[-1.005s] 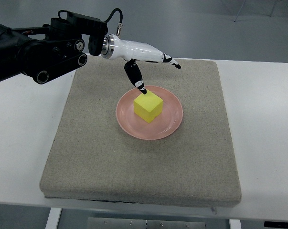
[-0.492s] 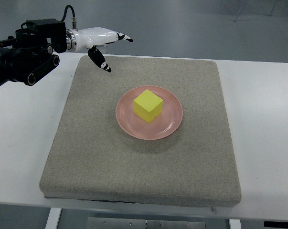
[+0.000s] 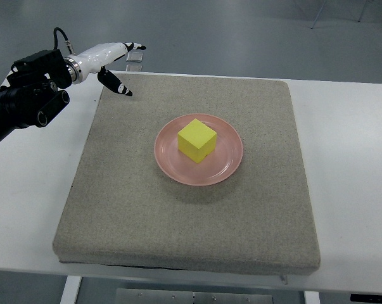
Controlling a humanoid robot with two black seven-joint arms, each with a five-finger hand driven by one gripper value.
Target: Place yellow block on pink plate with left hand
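Note:
The yellow block [image 3: 196, 140] rests on the pink plate [image 3: 226, 166], a little left of the plate's middle. The plate lies on a grey mat [image 3: 178, 215]. My left hand [image 3: 122, 64] hovers over the mat's far left corner, well apart from the plate, with its white, black-tipped fingers spread and nothing in them. Its black arm [image 3: 23, 101] comes in from the upper left edge. The right arm does not show.
The mat covers most of a white table [image 3: 349, 164]. A small clear object [image 3: 135, 56] lies on the table just beyond the mat's far left corner, close to the left fingertips. Grey floor shows beyond the table's far edge.
The left hand has drawn back from the block on the plate to the far left corner of the mat, empty. Block and plate have not moved.

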